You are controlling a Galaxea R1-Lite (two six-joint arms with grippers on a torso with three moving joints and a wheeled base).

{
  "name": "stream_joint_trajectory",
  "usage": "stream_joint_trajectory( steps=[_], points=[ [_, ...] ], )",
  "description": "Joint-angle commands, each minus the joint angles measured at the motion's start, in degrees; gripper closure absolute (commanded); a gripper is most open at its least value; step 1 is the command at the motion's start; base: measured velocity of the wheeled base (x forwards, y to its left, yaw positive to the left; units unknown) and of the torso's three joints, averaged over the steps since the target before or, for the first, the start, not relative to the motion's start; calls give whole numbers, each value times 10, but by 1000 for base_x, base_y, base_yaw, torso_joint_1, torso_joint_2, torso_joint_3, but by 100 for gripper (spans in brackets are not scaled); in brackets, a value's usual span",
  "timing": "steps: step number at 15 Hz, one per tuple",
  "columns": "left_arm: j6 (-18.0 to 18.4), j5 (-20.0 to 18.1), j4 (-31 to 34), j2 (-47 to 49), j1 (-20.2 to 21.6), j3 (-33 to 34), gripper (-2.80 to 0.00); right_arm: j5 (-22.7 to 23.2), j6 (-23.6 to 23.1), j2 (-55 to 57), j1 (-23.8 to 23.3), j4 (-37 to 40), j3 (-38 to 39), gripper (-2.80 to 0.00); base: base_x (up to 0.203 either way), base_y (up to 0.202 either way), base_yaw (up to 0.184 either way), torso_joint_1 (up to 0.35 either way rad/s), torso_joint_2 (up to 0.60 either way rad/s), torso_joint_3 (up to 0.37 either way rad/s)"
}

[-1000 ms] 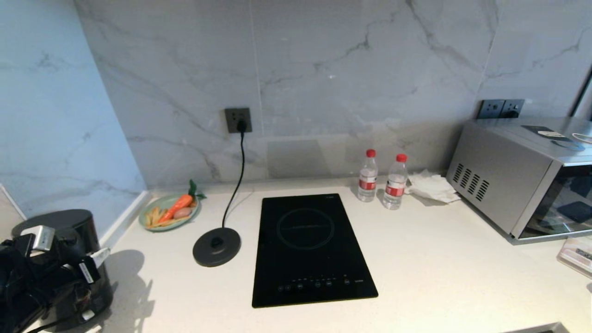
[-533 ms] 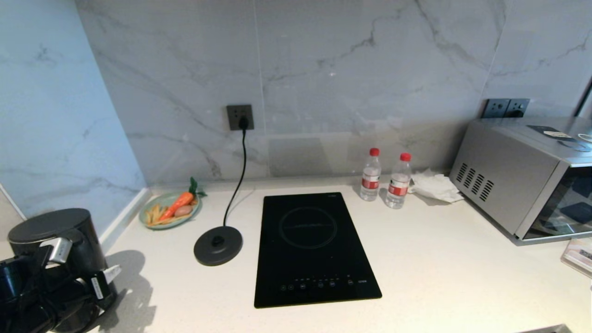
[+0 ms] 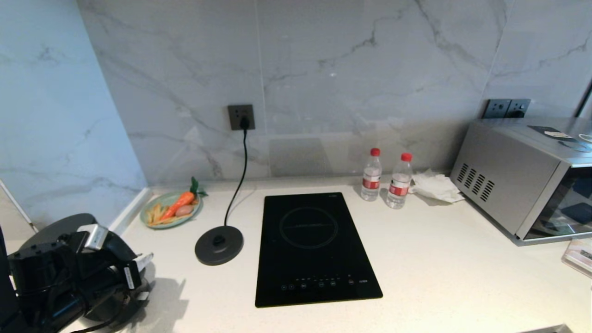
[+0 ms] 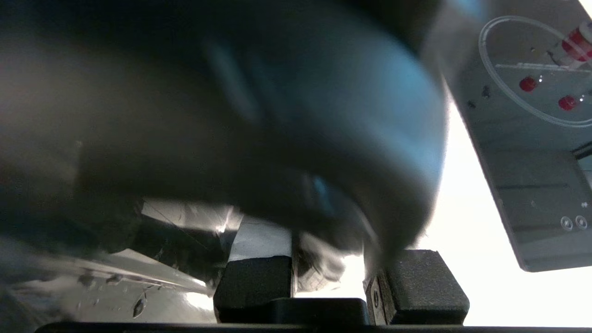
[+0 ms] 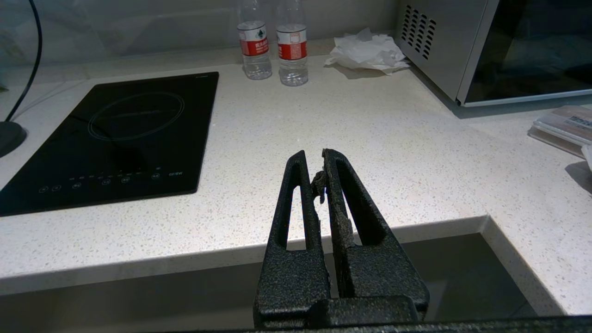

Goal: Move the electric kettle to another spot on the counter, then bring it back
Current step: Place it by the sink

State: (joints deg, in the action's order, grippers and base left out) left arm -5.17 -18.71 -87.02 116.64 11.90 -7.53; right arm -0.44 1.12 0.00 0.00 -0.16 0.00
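At about eight o'clock in the head view, the left gripper (image 3: 132, 273) reaches level across the electric kettle (image 3: 55, 229), its pads (image 4: 259, 277) pinching the blurred black handle; the kettle sits at the bench's (image 3: 439, 259) far-left front corner, well apart from the round base disc (image 3: 218, 246). At about five o'clock the right gripper (image 5: 321, 162) hangs parked off the front edge, fingers pressed together.

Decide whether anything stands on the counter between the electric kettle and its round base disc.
Nothing visible does. Only bare counter lies between the electric kettle and the base disc. The plate of food sits further back, off that line.
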Motion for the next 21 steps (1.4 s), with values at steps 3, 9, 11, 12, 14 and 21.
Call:
stream_joint_trajectory(
  steps=[3, 9, 11, 12, 14, 21],
  points=[
    [0, 68, -6, 34, -44, -33, 0, 0, 0, 0, 0, 0, 0, 0, 0, 0, 0, 0, 0, 0],
    [2, 105, -6, 51, -39, -36, 0, 0, 0, 0, 0, 0, 0, 0, 0, 0, 0, 0, 0, 0],
    [5, 110, -6, 46, -39, -36, 0, 0, 0, 0, 0, 0, 0, 0, 0, 0, 0, 0, 0, 0],
    [5, 113, -6, 46, -40, -37, 0, 0, 0, 0, 0, 0, 0, 0, 0, 0, 0, 0, 0, 0],
    [4, 135, -6, 47, -42, -42, -280, 1, 0, 0, 0, 0, 0, 0, 0, 0, 0, 0, 0, 0],
    [-1, 144, -6, 2, -41, 4, -280, 0, 0, 0, 0, 0, 0, 0, 0, 0, 0, 0, 0, 0]
  ],
)
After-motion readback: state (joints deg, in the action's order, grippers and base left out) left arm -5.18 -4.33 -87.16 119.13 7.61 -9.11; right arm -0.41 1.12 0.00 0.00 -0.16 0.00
